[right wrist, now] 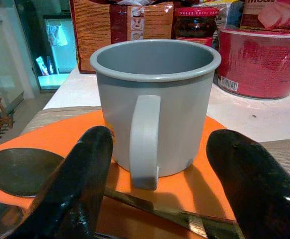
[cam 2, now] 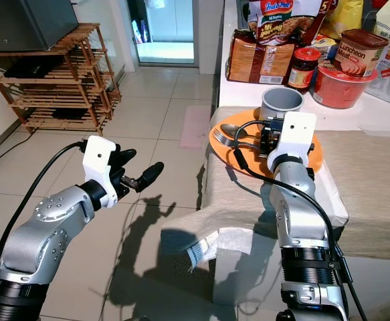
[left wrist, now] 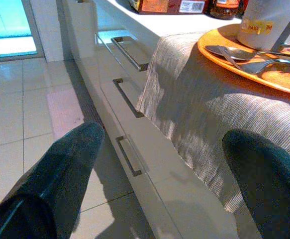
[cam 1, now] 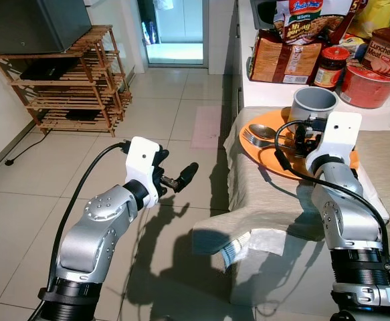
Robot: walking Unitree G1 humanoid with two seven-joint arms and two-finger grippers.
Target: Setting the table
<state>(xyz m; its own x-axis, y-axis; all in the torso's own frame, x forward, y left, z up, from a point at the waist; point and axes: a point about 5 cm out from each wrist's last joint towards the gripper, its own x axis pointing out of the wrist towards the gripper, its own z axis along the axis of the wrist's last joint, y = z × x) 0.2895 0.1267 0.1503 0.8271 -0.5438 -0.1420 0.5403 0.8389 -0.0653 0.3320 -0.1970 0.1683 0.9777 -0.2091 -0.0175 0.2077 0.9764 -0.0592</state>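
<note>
Orange plate [cam 1: 265, 159], one grey mug [right wrist: 154, 104], one spoon [cam 1: 265, 132], one fork [cam 1: 256, 141], right tool [right wrist: 157, 184] and left tool [left wrist: 154, 179] both spread apart

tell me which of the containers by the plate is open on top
The grey mug on the orange plate: its top is open and empty, right before the open right gripper. The red-lidded jar and luncheon meat can are closed.

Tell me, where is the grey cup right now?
The grey cup stands on the far side of the orange plate, on the robot's right, beside the spoon and fork. The right gripper is open just in front of its handle.
</note>
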